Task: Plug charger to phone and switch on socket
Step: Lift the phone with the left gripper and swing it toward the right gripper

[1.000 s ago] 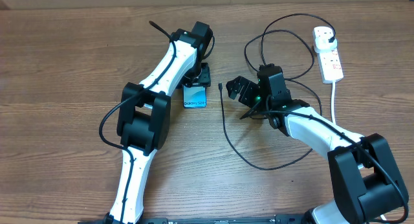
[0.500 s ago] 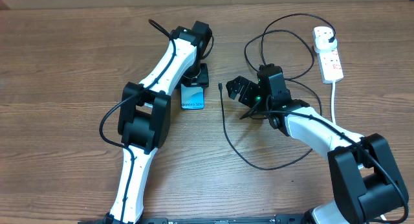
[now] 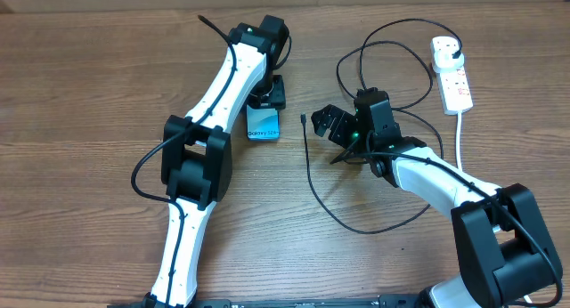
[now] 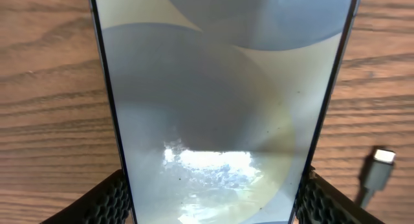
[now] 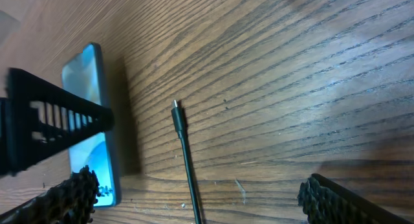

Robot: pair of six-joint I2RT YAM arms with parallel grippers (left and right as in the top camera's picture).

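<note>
Wooden table (image 3: 80,85), both arms extended.

**Phone:** the slim, black-edged smartphone with a light-blue screen (image 3: 264,124) is left of the table's centre. Cannot tell whether it rests on the wood or is raised off it.

**Left gripper** (image 3: 266,101): at the phone's far end. In the wrist view its ribbed black fingers (image 4: 113,198) press against both long edges of the phone, so it is clenched on it.

**Charger:** the long thin black cable (image 3: 305,157) lies on the wood right of the phone. Its small connector tip (image 3: 305,118) is just beside the phone's right edge, apart from it and not inserted.

**Right gripper** (image 3: 322,123): right of the phone, just beyond the connector tip. The jaws are spread wide with nothing between them, and the tip lies on the wood ahead of them.

**Socket:** the white elongated power strip with red markings (image 3: 452,77) is well to the right of the phone. A white plug with a black cable (image 3: 455,50) is seated at its far end, and a thick white cord (image 3: 460,130) trails from the near end. Switch position: cannot tell.
</note>
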